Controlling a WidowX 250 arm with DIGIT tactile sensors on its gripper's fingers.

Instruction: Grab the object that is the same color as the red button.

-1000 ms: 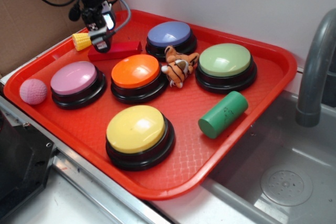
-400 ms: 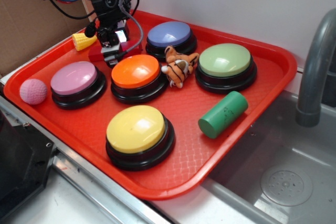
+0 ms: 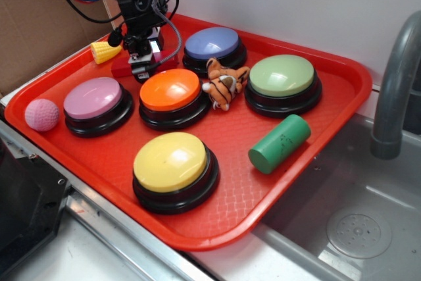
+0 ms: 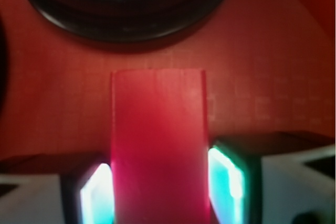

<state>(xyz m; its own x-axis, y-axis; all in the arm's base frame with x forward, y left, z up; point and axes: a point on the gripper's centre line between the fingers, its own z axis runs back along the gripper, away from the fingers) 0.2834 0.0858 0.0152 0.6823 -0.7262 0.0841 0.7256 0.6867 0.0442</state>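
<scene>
One red block (image 4: pixel 157 145), claw (image 4: pixel 160 187) straddling it

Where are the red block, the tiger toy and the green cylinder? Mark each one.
red block (image 4: pixel 157 145), wrist view, middle of its top face.
tiger toy (image 3: pixel 224 83), exterior view, on its striped body.
green cylinder (image 3: pixel 284 139), exterior view, middle of its curved side.
</scene>
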